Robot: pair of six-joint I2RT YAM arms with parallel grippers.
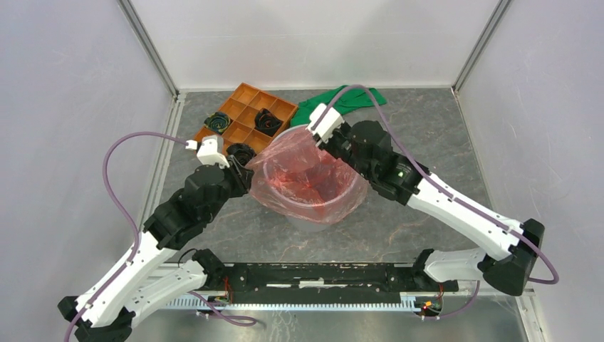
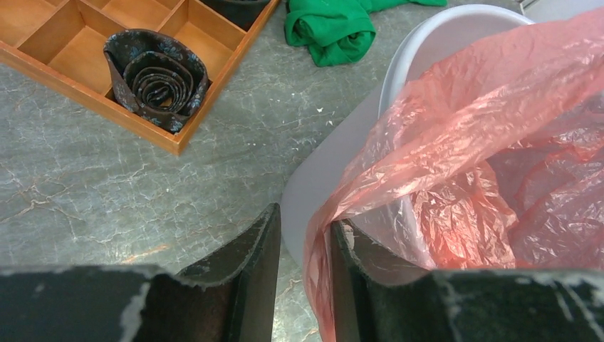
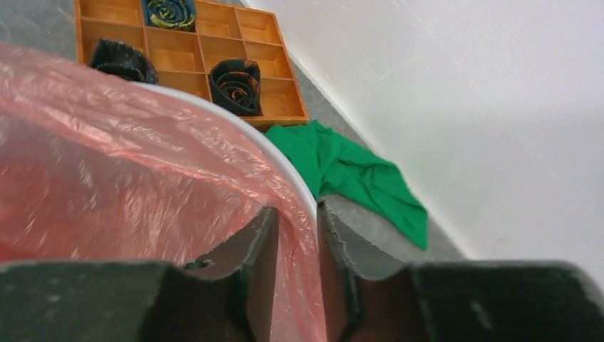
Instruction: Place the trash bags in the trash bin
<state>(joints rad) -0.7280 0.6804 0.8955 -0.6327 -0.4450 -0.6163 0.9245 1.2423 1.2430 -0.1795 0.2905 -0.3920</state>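
The trash bag (image 1: 306, 178), thin crinkly red-pink film, lies spread open inside the round greyish-white trash bin (image 1: 322, 221) at the table's middle, its edge draped over the rim. My left gripper (image 1: 248, 174) is at the bin's left rim. In the left wrist view its jaws (image 2: 305, 239) stand apart, the bag's (image 2: 484, 142) film hangs along the right finger, and bare table shows in the gap. My right gripper (image 1: 318, 142) is at the far rim. There the jaws (image 3: 295, 231) are closing on the bag's (image 3: 128, 164) edge right at the bin's rim (image 3: 274, 149).
An orange compartment tray (image 1: 246, 96) with dark rolled bands (image 2: 157, 78) stands behind the bin on the left. A green cloth (image 1: 342, 100) lies crumpled at the back, next to the tray. White walls close in the table on three sides.
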